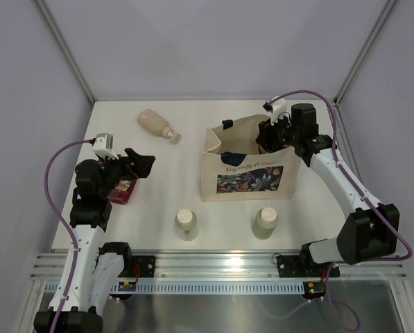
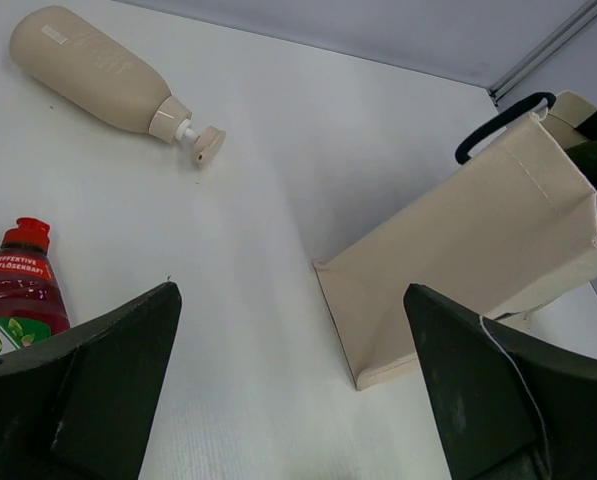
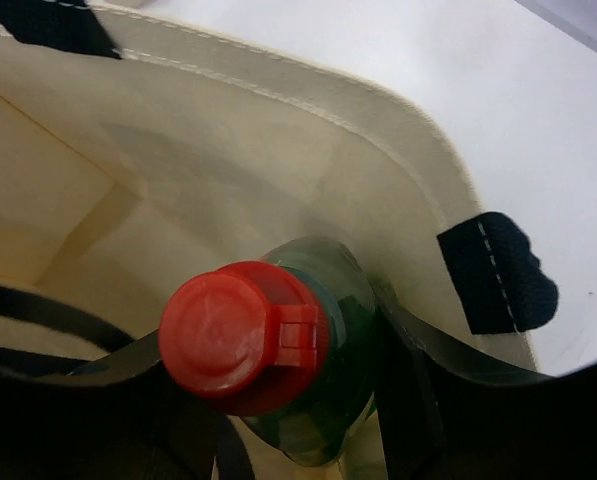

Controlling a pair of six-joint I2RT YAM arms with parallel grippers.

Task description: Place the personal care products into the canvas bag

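The cream canvas bag (image 1: 247, 173) with a floral panel stands upright at centre right. My right gripper (image 1: 270, 137) is over its far right corner, shut on the green bottle (image 3: 328, 380), whose red cap points at the camera inside the bag's mouth (image 3: 228, 150). My left gripper (image 1: 141, 165) is open and empty above the table, beside a red squeeze bottle (image 1: 123, 189). The beige pump bottle (image 1: 155, 125) lies at the back left. Two pale cylinders (image 1: 186, 224) (image 1: 265, 223) stand near the front. A second red bottle is not in view.
In the left wrist view the pump bottle (image 2: 98, 70) lies far left, the red bottle (image 2: 18, 285) lies beside the left finger, and the bag's side (image 2: 478, 250) is to the right. Navy handles (image 3: 498, 272) hang at the bag's rim. A metal rail (image 1: 213, 267) runs along the front edge.
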